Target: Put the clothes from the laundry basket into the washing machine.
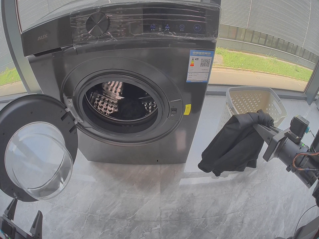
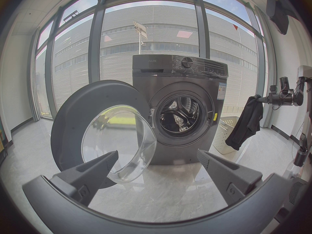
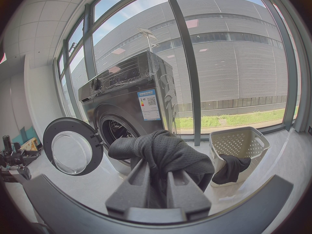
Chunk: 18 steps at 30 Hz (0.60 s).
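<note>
Right gripper (image 1: 262,128) is clamped on a black garment (image 1: 236,143), and I've got it up in the air off the washing machine's right front corner, in front of the laundry basket (image 1: 256,100). The cloth is bunched into a knot over my fingers and drops from there in loose, heavy folds, with the ragged lower edge hanging clear of the grey marble floor (image 1: 159,199). From the right wrist the fabric shows a fine, dotted mesh knit, dark charcoal, with one rolled fold sticking out towards the machine.

The washing machine (image 1: 133,93) stands square ahead, grey, with its control panel under clear film. Its round door (image 1: 33,146) is swung wide open to my left, glass bowl facing out. The drum (image 1: 121,105) is open to view, shiny perforated steel, with something dark lying low inside; I can't tell what it is.

The basket is pale cream plastic with holed walls, on the floor just beside the machine's right side, by the window. A second dark piece (image 3: 231,168) lies in it, draped over the near rim.

Left gripper (image 2: 157,155) sits low at my left, fingers spread apart and nothing between them, facing the open door.
</note>
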### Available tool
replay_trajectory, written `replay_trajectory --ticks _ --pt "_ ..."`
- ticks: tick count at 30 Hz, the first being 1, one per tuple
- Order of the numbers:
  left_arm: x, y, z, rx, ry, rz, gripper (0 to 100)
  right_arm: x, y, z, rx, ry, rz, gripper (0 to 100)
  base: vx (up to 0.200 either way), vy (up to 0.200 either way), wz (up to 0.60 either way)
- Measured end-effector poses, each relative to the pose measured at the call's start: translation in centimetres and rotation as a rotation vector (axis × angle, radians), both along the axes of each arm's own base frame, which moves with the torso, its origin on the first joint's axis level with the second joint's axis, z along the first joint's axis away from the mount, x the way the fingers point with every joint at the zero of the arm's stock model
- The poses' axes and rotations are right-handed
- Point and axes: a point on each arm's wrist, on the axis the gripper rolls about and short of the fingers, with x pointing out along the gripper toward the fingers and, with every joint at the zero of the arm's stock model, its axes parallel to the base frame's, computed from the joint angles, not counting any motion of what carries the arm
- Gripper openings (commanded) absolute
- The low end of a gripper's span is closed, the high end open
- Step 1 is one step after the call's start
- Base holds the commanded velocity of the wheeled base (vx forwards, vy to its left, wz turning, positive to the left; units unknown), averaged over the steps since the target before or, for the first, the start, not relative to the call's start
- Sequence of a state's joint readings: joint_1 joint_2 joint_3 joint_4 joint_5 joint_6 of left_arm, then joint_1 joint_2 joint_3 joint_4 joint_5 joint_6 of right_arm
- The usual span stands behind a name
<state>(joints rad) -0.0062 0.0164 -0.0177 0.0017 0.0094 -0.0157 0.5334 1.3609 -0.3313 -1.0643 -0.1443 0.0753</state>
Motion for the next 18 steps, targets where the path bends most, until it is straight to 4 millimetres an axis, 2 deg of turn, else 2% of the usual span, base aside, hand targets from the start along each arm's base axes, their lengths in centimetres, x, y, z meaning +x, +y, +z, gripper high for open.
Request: replay_trajectory --ticks 1,10,18 --pt "0.0 0.0 0.0 0.0 0.0 0.0 100 0.0 0.0 0.0 0.0 0.0 0.0 0 -0.2 0.0 0.0" --pt "0.0 0.0 0.0 -0.001 0.0 0.0 100 0.0 0.0 0.0 0.0 0.0 0.0 0 0.0 0.0 0.0" --pt "0.0 0.0 0.0 -0.001 0.0 0.0 100 0.01 0.01 -0.1 -0.002 0.004 0.001 0 0.0 0.2 0.0"
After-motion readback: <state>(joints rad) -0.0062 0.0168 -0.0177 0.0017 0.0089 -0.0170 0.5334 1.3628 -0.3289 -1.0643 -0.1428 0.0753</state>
